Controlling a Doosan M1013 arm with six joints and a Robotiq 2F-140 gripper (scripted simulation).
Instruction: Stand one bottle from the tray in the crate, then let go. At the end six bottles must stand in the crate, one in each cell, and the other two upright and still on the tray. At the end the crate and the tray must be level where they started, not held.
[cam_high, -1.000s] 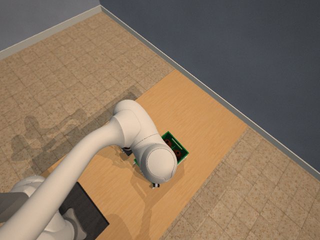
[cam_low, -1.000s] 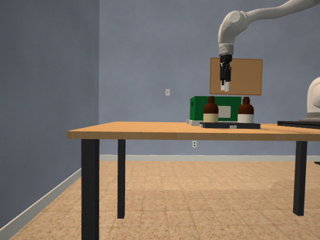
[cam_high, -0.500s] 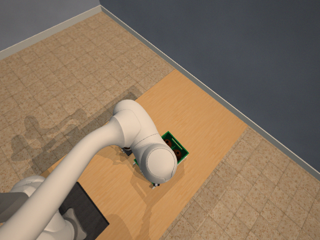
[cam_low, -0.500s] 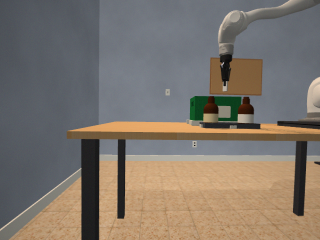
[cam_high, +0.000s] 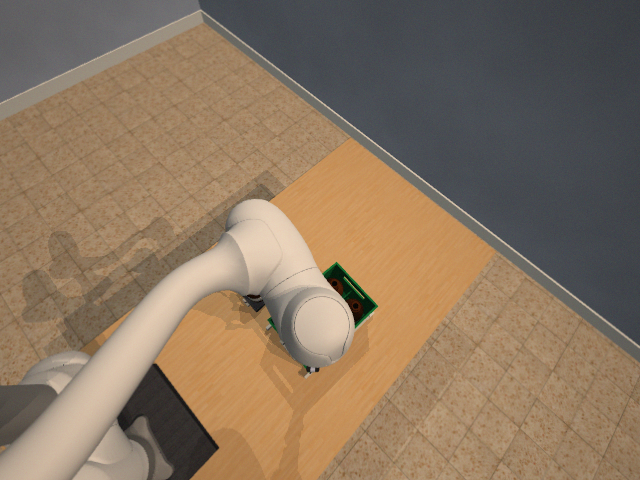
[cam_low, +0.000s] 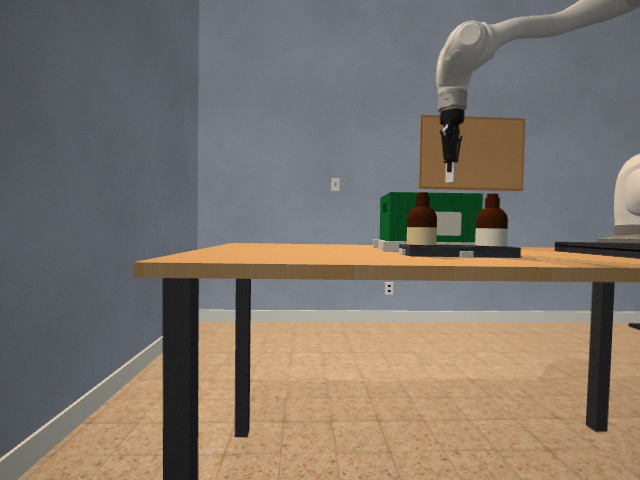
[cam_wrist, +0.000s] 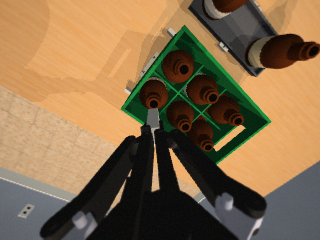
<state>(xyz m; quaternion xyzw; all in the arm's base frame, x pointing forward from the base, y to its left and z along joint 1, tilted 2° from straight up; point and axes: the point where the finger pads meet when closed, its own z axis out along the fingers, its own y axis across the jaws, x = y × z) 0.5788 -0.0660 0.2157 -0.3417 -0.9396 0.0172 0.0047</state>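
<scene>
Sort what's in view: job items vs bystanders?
Job:
- green crate, six bottles inside
- dark tray, two upright bottles on it
- pincer, shut

Not job:
- corkboard
- light switch
- wall outlet

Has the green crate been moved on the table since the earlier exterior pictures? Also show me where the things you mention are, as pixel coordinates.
No, the green crate (cam_high: 366, 294) (cam_low: 395, 219) (cam_wrist: 227, 160) stands at the same place behind the tray (cam_low: 439, 251).
</scene>
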